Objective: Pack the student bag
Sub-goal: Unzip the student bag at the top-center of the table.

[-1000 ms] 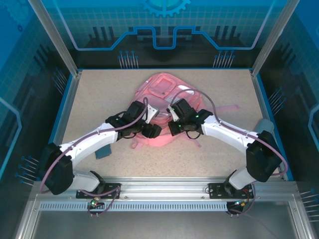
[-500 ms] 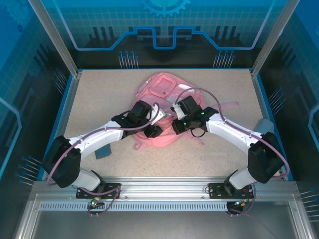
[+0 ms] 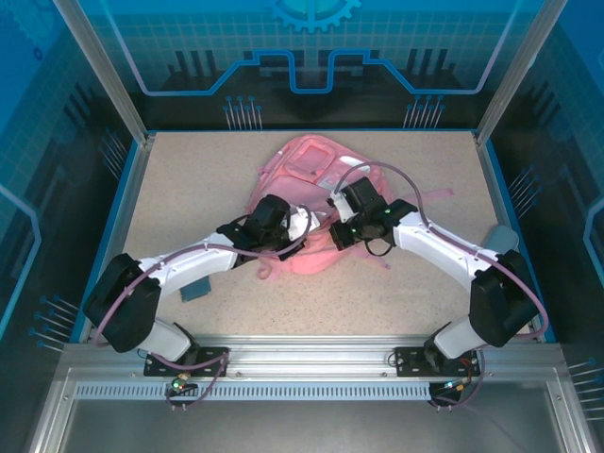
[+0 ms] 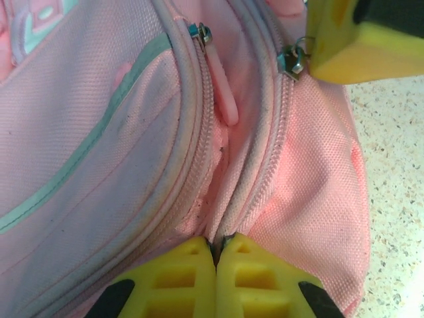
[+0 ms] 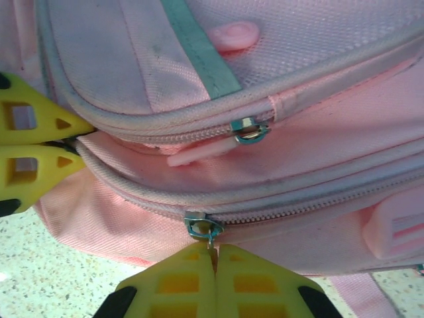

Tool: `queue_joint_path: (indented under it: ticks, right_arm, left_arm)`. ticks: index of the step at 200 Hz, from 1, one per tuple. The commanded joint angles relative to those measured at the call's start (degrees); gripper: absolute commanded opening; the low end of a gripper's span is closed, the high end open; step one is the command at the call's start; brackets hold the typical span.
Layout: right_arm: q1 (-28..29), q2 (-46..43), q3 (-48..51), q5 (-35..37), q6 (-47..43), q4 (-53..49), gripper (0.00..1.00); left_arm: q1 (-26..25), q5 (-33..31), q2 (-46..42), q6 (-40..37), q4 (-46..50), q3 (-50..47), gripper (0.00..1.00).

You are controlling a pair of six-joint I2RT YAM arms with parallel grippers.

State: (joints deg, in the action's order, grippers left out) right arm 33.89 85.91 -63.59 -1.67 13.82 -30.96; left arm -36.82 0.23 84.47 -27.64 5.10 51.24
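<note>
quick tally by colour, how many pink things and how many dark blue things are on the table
pink: 1, the student bag
dark blue: 1, the booklet
total: 2

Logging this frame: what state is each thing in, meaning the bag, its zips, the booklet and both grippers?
student bag: lying flat on the table, held by both grippers.
front pocket zip: looks shut, pull tab free.
main zip: looks shut where visible.
left gripper: shut on the student bag at the zip seam.
right gripper: shut on the main zip's pull.
blue booklet: flat on the table, untouched.
</note>
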Motion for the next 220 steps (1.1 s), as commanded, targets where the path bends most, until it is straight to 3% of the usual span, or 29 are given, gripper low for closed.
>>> queue_joint_path:
  ticks: [1,45,108,140,170,220]
  right_arm:
    - [-3.03,1.52,-2.51,10.11,-1.43,-5.13,0.0]
    - [-7.08,7.16,-6.68,15.67,-2.26,-5.92,0.0]
    - [-12.5,12.93,-13.12,13.12,-4.95,-6.06,0.0]
    - [-13.33,13.71,-15.36,1.67,-8.53,-6.89,0.0]
    - [-13.26,9.19,-12.23,-9.54,-8.16,-8.01,0.0]
    - [-10.99,-0.19,-5.1,-20.76,-4.68,-7.96,0.0]
  left_arm:
    - [1.17,-5.55,-3.19,0.02,-2.15,-2.11,0.0]
    - [1.51,-5.85,-4.7,0.91,-0.97,-3.68,0.0]
    - [1.91,-4.14,-6.91,2.05,0.1,-4.49,0.0]
    - [1.84,-1.21,-6.92,3.79,0.2,-3.7,0.0]
    - [1.75,-3.25,-4.57,7.1,-1.18,-1.87,0.0]
    - [0.58,-4.62,0.07,11.76,-2.8,2.02,0.0]
